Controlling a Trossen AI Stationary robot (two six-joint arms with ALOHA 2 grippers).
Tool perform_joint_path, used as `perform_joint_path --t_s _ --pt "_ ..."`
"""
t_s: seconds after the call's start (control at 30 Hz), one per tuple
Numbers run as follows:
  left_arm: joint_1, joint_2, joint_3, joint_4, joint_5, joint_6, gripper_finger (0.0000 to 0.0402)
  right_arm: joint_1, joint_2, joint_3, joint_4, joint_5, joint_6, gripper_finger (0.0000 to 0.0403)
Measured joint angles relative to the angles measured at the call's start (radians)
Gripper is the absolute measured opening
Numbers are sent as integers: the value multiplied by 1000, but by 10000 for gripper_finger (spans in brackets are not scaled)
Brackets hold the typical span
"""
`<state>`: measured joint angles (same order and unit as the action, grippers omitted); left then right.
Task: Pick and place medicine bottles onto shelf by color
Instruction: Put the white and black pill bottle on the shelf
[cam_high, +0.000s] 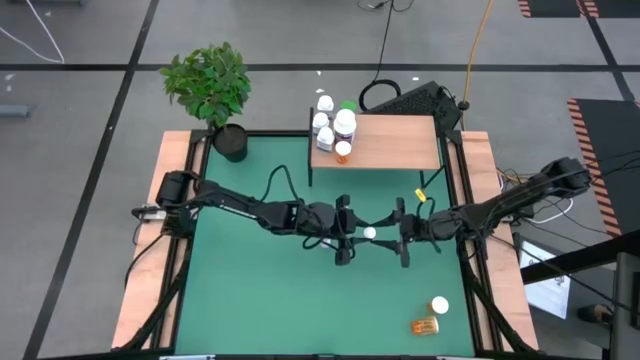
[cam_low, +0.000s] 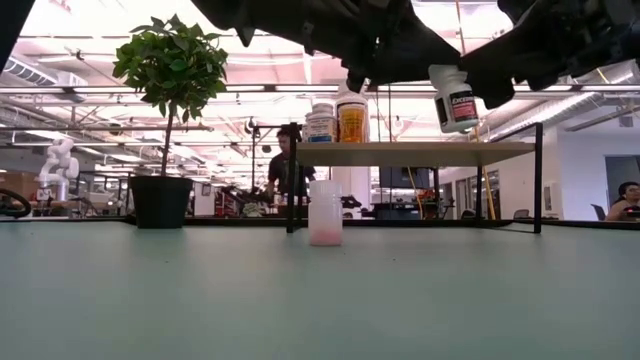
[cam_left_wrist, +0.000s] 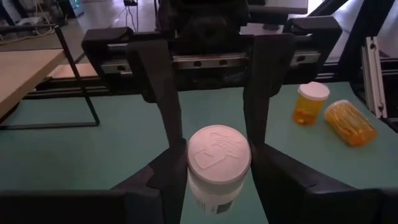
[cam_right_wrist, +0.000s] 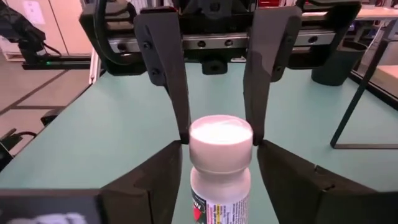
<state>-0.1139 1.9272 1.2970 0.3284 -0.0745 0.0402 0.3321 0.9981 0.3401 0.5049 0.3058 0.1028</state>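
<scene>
A white pill bottle (cam_high: 369, 233) with a white cap hangs in the air over the middle of the green mat, between my two grippers. My left gripper (cam_high: 357, 234) reaches it from the left and my right gripper (cam_high: 383, 236) from the right, but only one is shut on it. In the low view the bottle (cam_low: 455, 97) leans a little, its label showing. The shelf (cam_high: 390, 145) stands at the far edge and carries several bottles (cam_high: 335, 125) at its left end. Another white bottle (cam_low: 325, 213) stands on the mat; the high view shows it partly hidden under my left arm. My left gripper pinches the cap's sides (cam_left_wrist: 198, 157) between its two fingers. The fingers lie about level and come from the table's left. The bottle is lifted clear and hangs below the fingers, nearly upright. My right gripper has its fingers at the same cap's sides (cam_right_wrist: 199, 142), one on each side. The fingers lie about level and come from the table's right, tip to tip with the left gripper's fingers. The bottle's body and label (cam_right_wrist: 217, 199) hang below the fingers.
An amber bottle with a white cap (cam_high: 438, 304) stands near the mat's near right corner, with a second amber bottle (cam_high: 425, 326) lying beside it. A potted plant (cam_high: 215, 85) stands at the far left corner. Wooden rails border the mat.
</scene>
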Motion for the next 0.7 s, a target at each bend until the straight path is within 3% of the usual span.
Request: perform_joint_path --t_s 0.27,0.57,0.7 --pt "2 1 1 21 14 0 165 -24 35 0 22 -4 16 192" --pt "2 1 1 16 16 -19 166 -30 35 0 36 -24 15 136" --pt "3 -22 1 -31 9 -21 179 -31 35 0 45 -11 5 141"
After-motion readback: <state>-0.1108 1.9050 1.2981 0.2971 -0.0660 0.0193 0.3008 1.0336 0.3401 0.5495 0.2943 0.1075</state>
